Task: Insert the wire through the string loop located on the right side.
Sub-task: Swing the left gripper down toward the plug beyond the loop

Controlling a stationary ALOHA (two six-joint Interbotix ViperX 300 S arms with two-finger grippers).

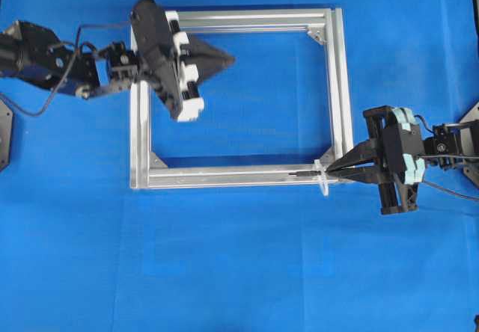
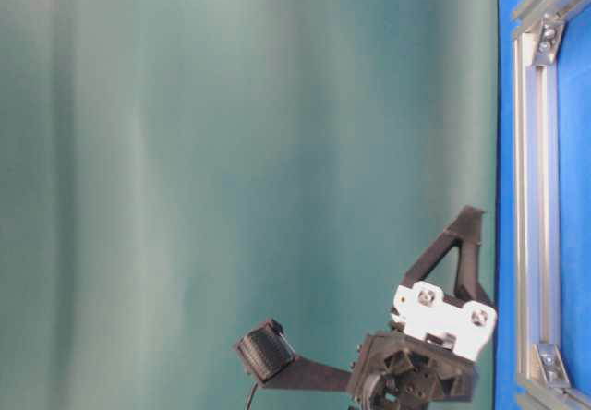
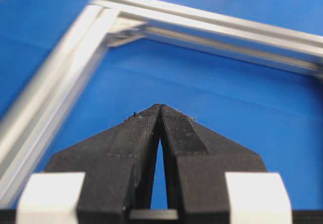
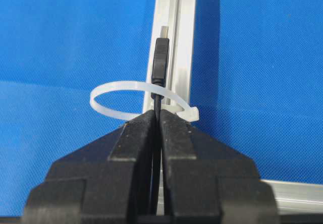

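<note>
The silver aluminium frame [image 1: 340, 85] lies flat on the blue cloth. The string loop [image 1: 323, 184], a white translucent tie, sits near the frame's front right corner. My right gripper [image 1: 331, 172] is shut on the wire [image 1: 302, 173] just behind that loop. In the right wrist view the thin black wire [image 4: 161, 62] runs out from between the fingertips of the right gripper [image 4: 157, 114]. The white band of the loop [image 4: 123, 85] crosses over it, and the silver-tipped plug lies beyond, along the bar. My left gripper [image 1: 227, 60] is shut and empty above the frame's back left part, as the left wrist view [image 3: 160, 107] confirms.
Triangular brackets sit in the frame corners [image 1: 320, 33]. Blue cloth [image 1: 239, 272] covers the table around and inside the frame. The left arm [image 2: 441, 318] hovers to the left of the frame bar [image 2: 531, 198] in the table-level view. Black mounts stand at the table's side edges [image 1: 4, 134].
</note>
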